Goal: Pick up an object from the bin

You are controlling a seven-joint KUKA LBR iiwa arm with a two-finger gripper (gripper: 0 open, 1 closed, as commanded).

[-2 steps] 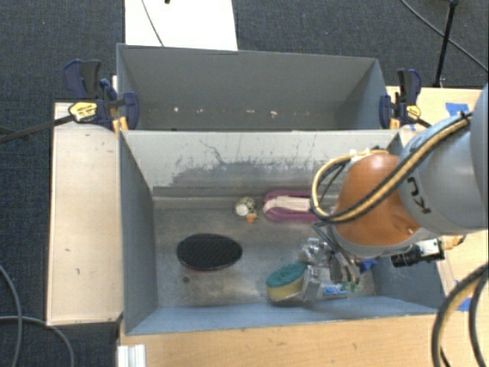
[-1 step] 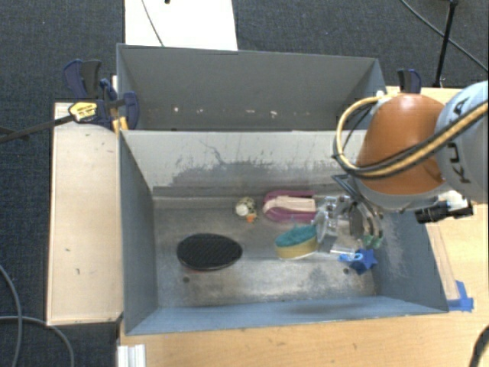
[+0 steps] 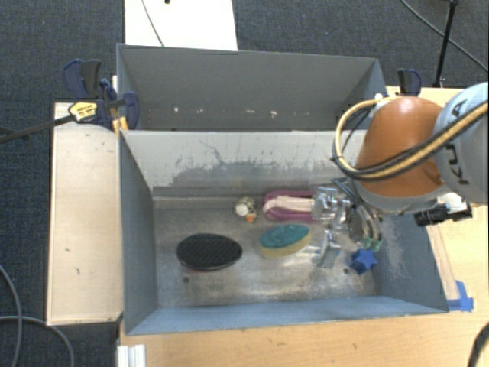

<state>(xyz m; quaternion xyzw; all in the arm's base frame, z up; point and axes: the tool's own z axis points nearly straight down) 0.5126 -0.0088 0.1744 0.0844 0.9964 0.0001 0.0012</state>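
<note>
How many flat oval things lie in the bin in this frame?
2. A black oval at left, and a teal-and-yellow oval at centre, just left of the gripper. The arm covers the right part, so another may be hidden.

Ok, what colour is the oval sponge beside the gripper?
The sponge: teal top, yellow underneath; camera view.

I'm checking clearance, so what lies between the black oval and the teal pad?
Nothing. In the camera view only bare bin floor separates the black oval from the teal pad; the small white-and-orange thing sits farther back, off that stretch.
</note>
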